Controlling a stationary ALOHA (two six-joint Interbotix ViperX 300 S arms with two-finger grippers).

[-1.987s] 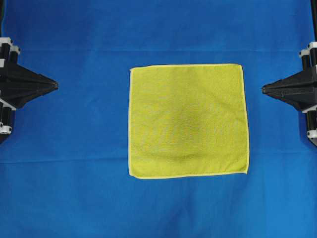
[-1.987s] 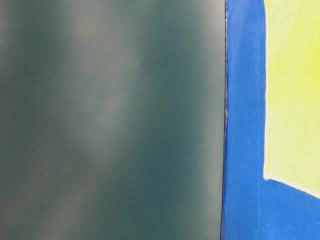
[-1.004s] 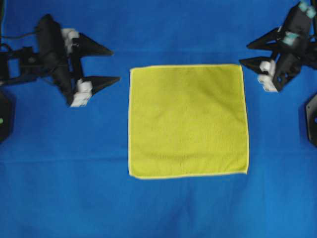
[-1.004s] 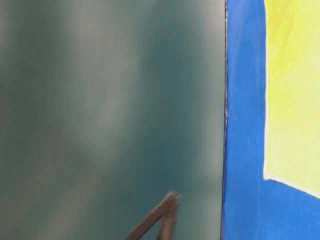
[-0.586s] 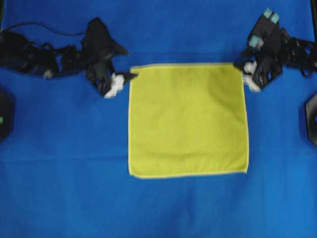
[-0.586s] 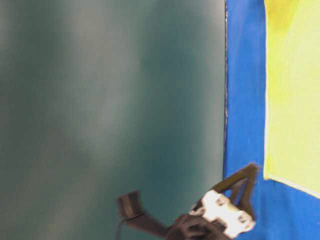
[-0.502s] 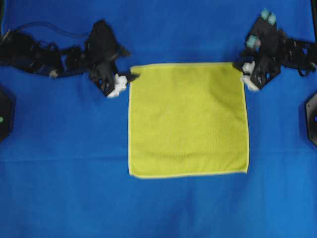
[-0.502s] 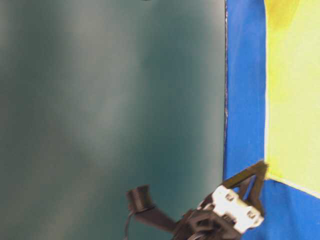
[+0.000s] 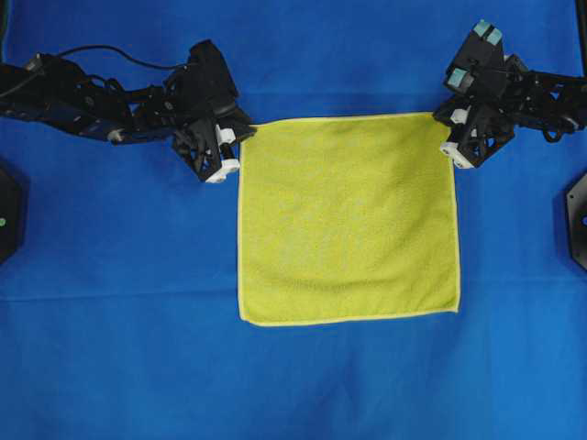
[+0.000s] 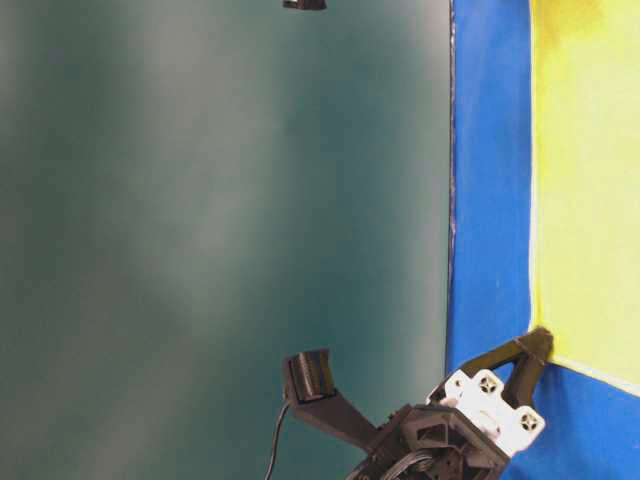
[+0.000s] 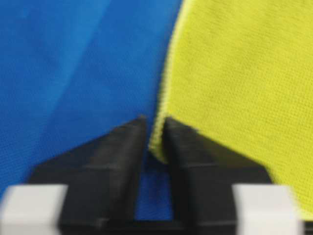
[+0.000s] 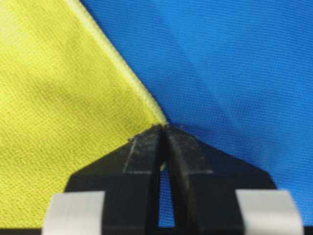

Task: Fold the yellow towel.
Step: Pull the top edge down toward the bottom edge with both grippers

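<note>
Both grippers have come in from the sides since a second ago, when they hung clear of the towel (image 9: 348,220); now each sits on a far corner with jaws nearly closed.

Towel: flat on the blue worktop (image 9: 119,348), roughly centred in the overhead view, square, pale hem (image 9: 348,321) visible all round. Near edge and both near corners lie untouched. Far edge looks slightly pulled up toward the corners rather than dead straight.

Left gripper (image 9: 240,137): at the far-left corner, pinching the towel. Left wrist view shows the two black fingers (image 11: 122,147) nearly together with the hem corner caught in the narrow gap; rest of the cloth (image 11: 244,83) spreads off to the right, blue worktop to the left. Table-level view shows the same gripper (image 10: 535,345) with its tip right at the towel corner, white finger mount below it.

Right gripper (image 9: 448,128): at the far-right corner, also clamped on the towel. Right wrist view shows fingers (image 12: 144,152) closed to a thin slit with the corner tip (image 12: 159,117) entering between them; cloth fans out to the left, worktop to the right.

Arms (image 9: 73,96) reach in from the left and right edges of the overhead view. A cable (image 9: 119,53) loops over the left arm.
</note>
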